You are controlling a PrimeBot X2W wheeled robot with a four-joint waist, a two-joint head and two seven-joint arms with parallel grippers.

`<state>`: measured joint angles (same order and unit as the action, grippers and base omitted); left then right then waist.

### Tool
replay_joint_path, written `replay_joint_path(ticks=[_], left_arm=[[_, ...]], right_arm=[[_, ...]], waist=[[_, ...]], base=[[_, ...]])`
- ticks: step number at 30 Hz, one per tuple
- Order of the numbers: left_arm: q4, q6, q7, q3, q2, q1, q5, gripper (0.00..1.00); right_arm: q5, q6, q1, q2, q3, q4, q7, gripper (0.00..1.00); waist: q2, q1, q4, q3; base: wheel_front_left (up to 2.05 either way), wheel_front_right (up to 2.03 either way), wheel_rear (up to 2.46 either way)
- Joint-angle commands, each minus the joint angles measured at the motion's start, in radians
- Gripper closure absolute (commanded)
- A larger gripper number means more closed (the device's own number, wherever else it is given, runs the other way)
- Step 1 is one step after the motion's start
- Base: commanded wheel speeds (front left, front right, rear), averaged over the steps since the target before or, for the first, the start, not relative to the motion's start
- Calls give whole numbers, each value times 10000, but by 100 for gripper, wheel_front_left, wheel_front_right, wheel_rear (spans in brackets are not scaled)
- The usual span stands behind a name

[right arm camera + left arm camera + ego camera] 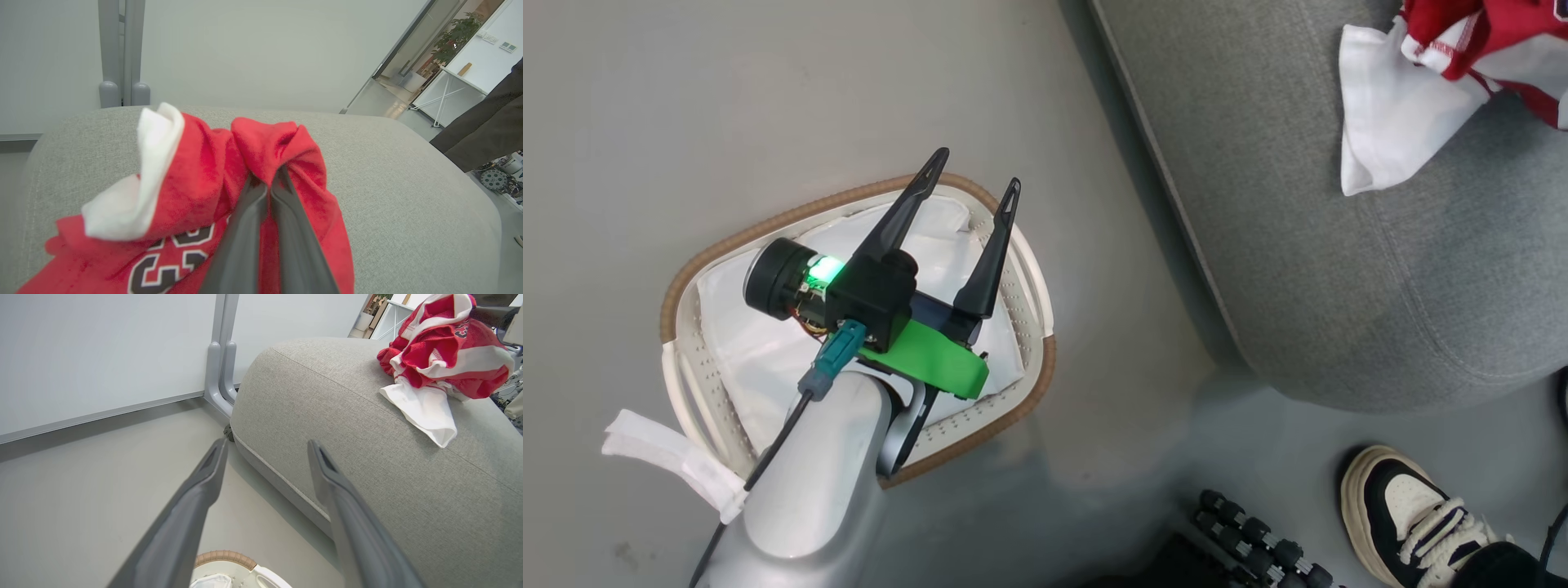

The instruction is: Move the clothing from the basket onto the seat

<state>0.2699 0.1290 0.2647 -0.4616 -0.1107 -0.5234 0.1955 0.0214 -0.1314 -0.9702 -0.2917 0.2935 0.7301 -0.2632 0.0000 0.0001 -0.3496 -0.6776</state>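
Near left: left tool (978, 167), fingers spread, hovers over the basket (686, 282) (white liner cloth (743, 343) inside). Near right: a person's shoe (1409, 518). Far right: red sports clothing (192, 175) lies on the seat (1339, 245), pinched between the closed fingers of the right tool (266, 181).

Seat (1339, 269) in matt, coarse grey woven cloth, clothing (196, 171) of soft red fabric with white panels, basket (1036, 310) of smooth white perforated plastic with brown woven rim, thin white liner cloth (743, 327), smooth faintly glossy floor (686, 98)
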Motion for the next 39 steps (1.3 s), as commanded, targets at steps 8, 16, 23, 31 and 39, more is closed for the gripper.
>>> replay_joint_path(ticks=[8, 16, 23, 31, 39], left_arm=[[-40, 28, -7, 125, 99, 2, 82, 0], [-76, 28, -7, 339, 254, 464, 280, 0], [-166, 28, -7, 904, 451, 1041, 386, 0], [-281, -10, -8, 1955, 554, 1737, 331, 0], [-220, -468, -8, 2781, 585, 2190, 543, 0]], right_arm=[[268, 14, 547, 395, 817, -279, -21, 0], [-258, 14, 1443, 620, 64, -1874, -19, 0], [-920, 14, 2581, 761, -772, -3048, -21, 0], [-1416, 14, 3910, 1346, -1955, -3781, -21, 0], [-1608, 14, 4766, 1835, -2862, -4002, -20, 0]], waist=[[0, -1, 201, 221], [0, -1, 326, 1201], [0, -1, 703, 2160], [0, -1, 1494, 2941], [0, -1, 2436, 3357]], base=[[0, 0, 0], [0, 0, 0], [0, 0, 0], [0, 0, 0], [0, 0, 0]])
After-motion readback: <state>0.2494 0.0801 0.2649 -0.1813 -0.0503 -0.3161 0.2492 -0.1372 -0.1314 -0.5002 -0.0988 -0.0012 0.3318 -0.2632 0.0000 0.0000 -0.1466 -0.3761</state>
